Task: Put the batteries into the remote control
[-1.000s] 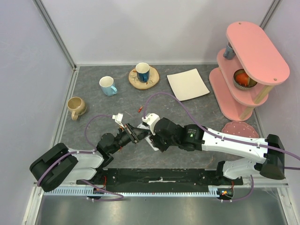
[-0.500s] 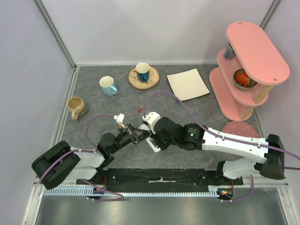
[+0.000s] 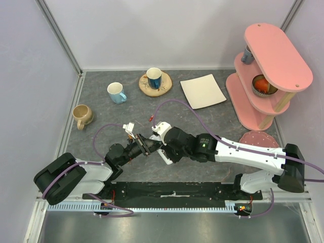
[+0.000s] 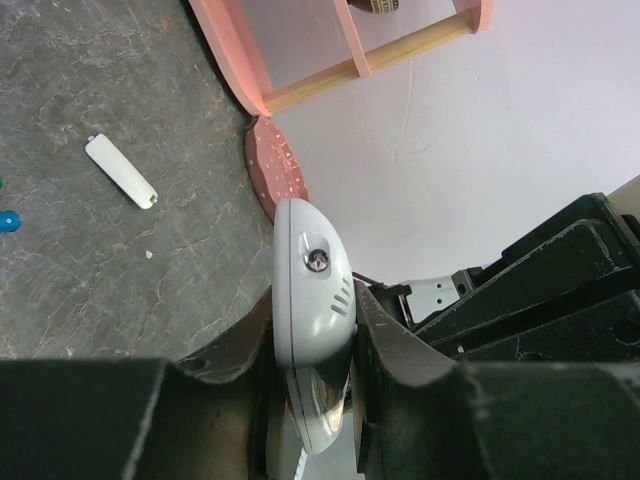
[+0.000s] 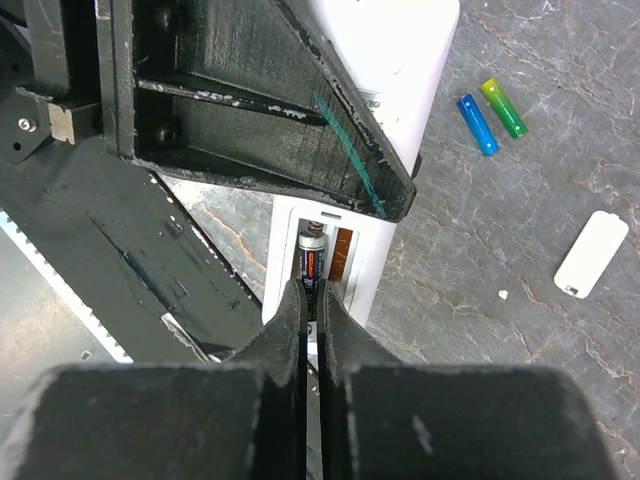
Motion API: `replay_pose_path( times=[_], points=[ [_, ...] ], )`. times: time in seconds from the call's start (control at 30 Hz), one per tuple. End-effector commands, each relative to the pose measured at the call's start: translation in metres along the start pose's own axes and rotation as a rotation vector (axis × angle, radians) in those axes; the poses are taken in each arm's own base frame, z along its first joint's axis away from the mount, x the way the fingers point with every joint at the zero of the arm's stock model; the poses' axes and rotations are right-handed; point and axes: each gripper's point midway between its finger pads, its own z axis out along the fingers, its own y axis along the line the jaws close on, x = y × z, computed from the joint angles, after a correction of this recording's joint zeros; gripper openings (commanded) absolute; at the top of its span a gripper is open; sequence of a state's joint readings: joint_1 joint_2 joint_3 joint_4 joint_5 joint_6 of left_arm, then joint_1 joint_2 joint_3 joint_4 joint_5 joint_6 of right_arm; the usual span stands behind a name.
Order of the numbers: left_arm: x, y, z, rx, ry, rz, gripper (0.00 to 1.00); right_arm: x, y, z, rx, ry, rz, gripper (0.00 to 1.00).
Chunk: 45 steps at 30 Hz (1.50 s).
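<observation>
Grey marbled table [image 5: 520,330] carries everything, and close to the arm bases the two arms meet over the remote control [image 5: 410,50]. The left pincer [image 4: 312,345] is clenched on the remote control's broad faces and holds it with the open battery bay facing up. The right pincer [image 5: 312,300] has its tips drawn almost together on one battery [image 5: 311,262], which lies lengthwise in the left slot of the bay, seemingly being pressed home. The slot beside it shows only a coppery lining, so I judge it unfilled. Just beyond the remote control, to its right in the right wrist view, a blue battery [image 5: 478,124] and a green battery [image 5: 505,108] lie side by side on the table, both loose. A little further off lies the white battery cover [image 5: 592,254], detached. Beyond the remote control in the overhead view sits a small red-orange thing [image 3: 151,118], too small to name. Well past the remote control stand a white plate [image 3: 202,91] and a pink shelf [image 3: 271,66]. By my reading the task is about half done: one cell going in, one more to fit, then the cover to close.
</observation>
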State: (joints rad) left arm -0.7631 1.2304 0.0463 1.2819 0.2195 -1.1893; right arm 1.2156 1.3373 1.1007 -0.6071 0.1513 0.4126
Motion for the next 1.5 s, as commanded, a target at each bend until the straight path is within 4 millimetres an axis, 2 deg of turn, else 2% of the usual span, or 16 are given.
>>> replay_pose_path(
  times=[0.0, 0.5, 0.83, 1.27, 1.47],
  points=[
    [-0.012, -0.043, -0.013, 0.190, -0.061, 0.030, 0.02, -0.017, 0.011, -0.004, -0.038, -0.035, 0.013, 0.00],
    [-0.009, -0.050, -0.013, 0.216, -0.042, 0.031, 0.02, -0.024, 0.012, 0.004, -0.019, -0.047, 0.037, 0.00],
    [-0.010, -0.056, -0.013, 0.234, -0.051, 0.030, 0.02, -0.039, 0.016, 0.010, -0.019, -0.087, 0.067, 0.00],
    [-0.014, -0.062, -0.010, 0.249, -0.070, 0.027, 0.02, -0.043, 0.028, 0.020, -0.062, -0.096, 0.147, 0.00],
    [-0.017, -0.065, -0.009, 0.251, -0.082, 0.013, 0.02, -0.047, 0.023, 0.019, -0.038, -0.144, 0.218, 0.00]
  ],
)
